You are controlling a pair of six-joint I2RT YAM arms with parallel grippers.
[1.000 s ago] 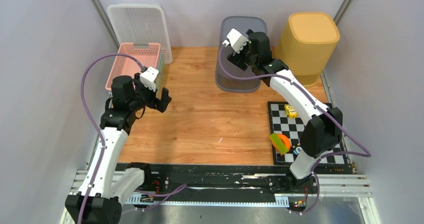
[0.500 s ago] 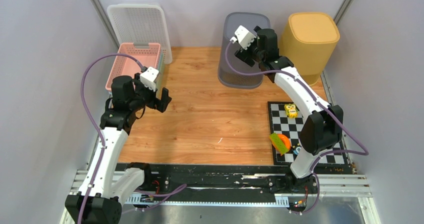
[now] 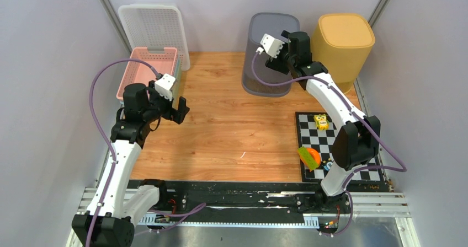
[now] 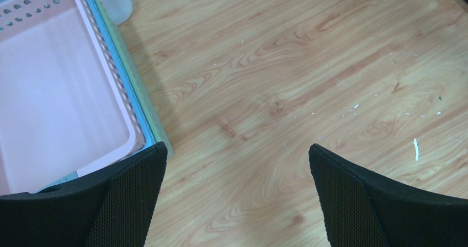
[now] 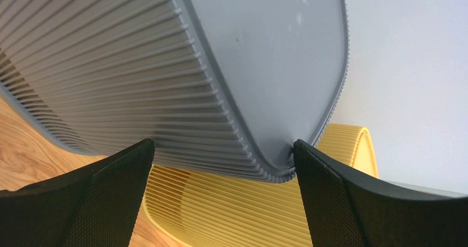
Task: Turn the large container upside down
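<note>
Grey ribbed bin sits base-up beside the yellow bin; right gripper spread wide at its base edge, clamping nothing; flip seemingly finished; next, back away without nudging it.

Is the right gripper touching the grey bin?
Cannot tell. Right wrist view: the grey bin sits between the wide jaws of the right gripper; no plain contact or gap.

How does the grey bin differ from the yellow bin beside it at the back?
The grey bin is dark grey; the yellow bin is mustard. The grey bin stands left of the yellow bin, which fills the far right corner. The right gripper, open, flanks a top corner of the grey bin; nothing is at the yellow bin. Both have ribbed walls, rounded corners and the closed end up.
</note>
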